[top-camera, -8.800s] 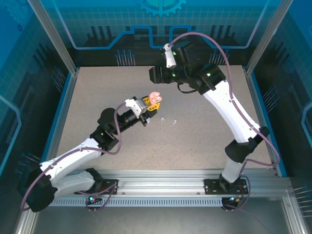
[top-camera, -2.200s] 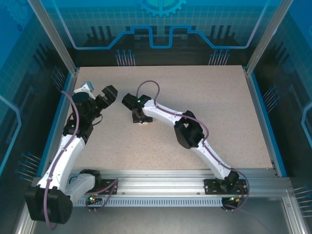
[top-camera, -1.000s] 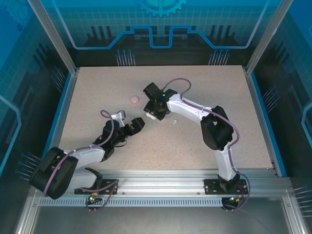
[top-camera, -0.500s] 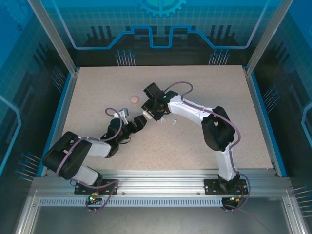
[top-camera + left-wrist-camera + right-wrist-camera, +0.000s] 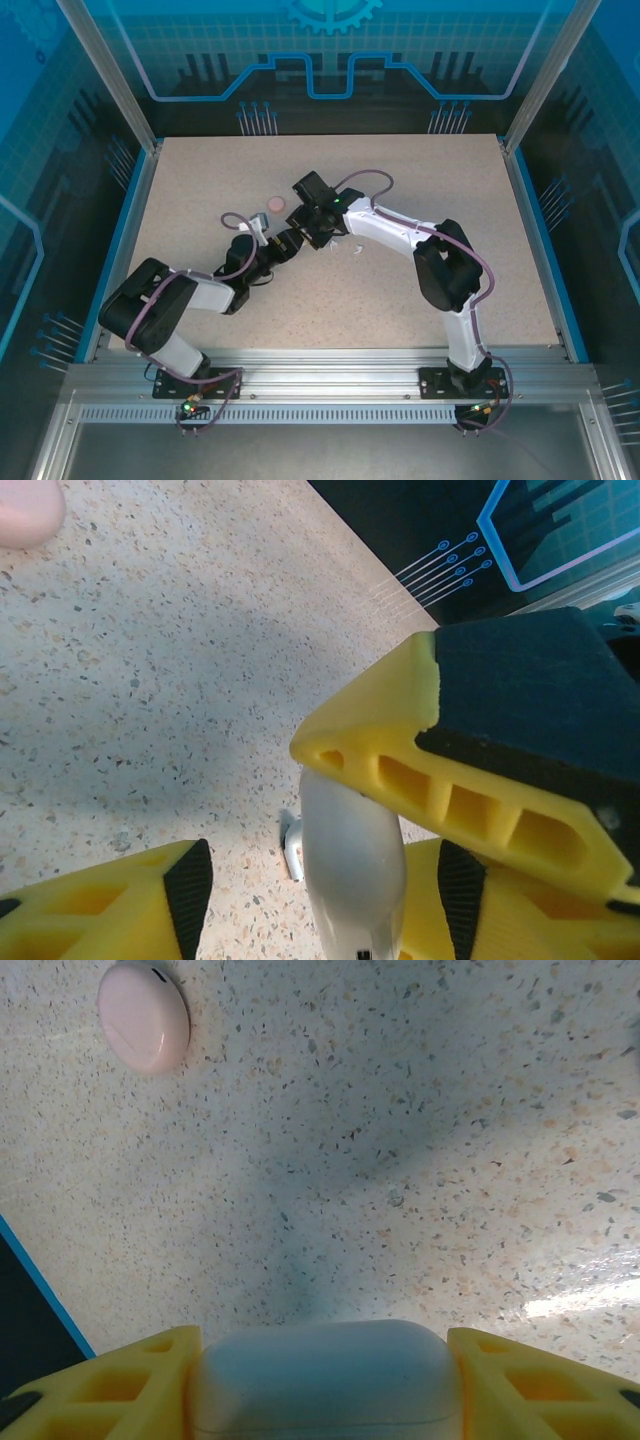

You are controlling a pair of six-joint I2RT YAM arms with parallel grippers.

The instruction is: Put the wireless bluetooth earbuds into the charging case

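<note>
My right gripper [image 5: 325, 1362] is shut on a glossy white charging case [image 5: 325, 1380], held across its width just above the table. In the top view this gripper [image 5: 318, 230] is at the table's centre. My left gripper [image 5: 287, 243] meets it from the left and stands open, its yellow fingers [image 5: 185, 885] either side of the white case [image 5: 352, 875]. One white earbud [image 5: 292, 848] lies on the table just beyond that case. A white earbud [image 5: 353, 249] also lies to the right of both grippers. The pinkish-red earbuds are hidden.
A closed pink rounded case [image 5: 277, 203] lies on the speckled table [image 5: 420, 190] just behind the left gripper, also top left in the right wrist view [image 5: 145, 1017]. Blue walls and metal posts ring the table.
My left arm has swung in from the left side and its open gripper has crept up to the right gripper. The right gripper keeps hold of the white case, barely moving.
</note>
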